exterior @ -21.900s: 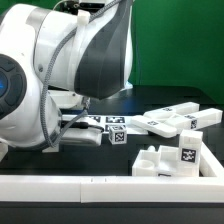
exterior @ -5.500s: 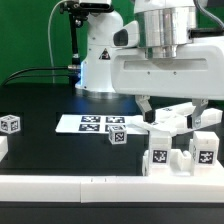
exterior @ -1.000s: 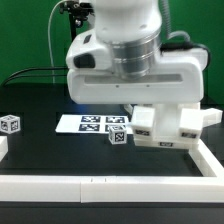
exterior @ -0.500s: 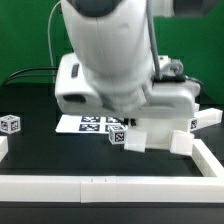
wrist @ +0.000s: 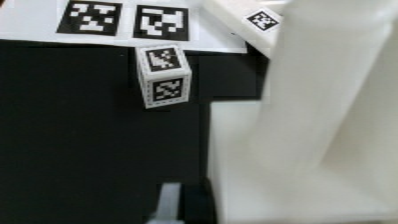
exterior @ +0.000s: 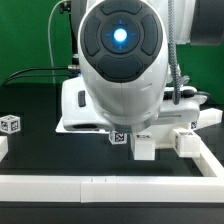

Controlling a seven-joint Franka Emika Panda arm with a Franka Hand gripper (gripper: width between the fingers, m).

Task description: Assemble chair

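In the exterior view my arm's rounded body [exterior: 120,60] fills the middle and hides my fingers. Under it hangs a chunky white chair part [exterior: 146,146] with a second lug [exterior: 185,141], held just above the black table. In the wrist view this part [wrist: 311,130] fills one side, close to the camera. My gripper [wrist: 222,205] is shut on it; one fingertip [wrist: 169,203] shows beside it. A small tagged block [exterior: 120,137] lies beside the held part and also shows in the wrist view [wrist: 164,76].
The marker board [wrist: 111,18] lies just beyond the small block. A tagged cube [exterior: 10,124] sits at the exterior view's left. Another white part [exterior: 208,118] lies at the far right. A white rail [exterior: 100,184] borders the front, with a wall [exterior: 212,160] on the right.
The arm has swung round so its rounded end with the blue light faces the camera. The held white part has come higher and a little towards the exterior view's left.
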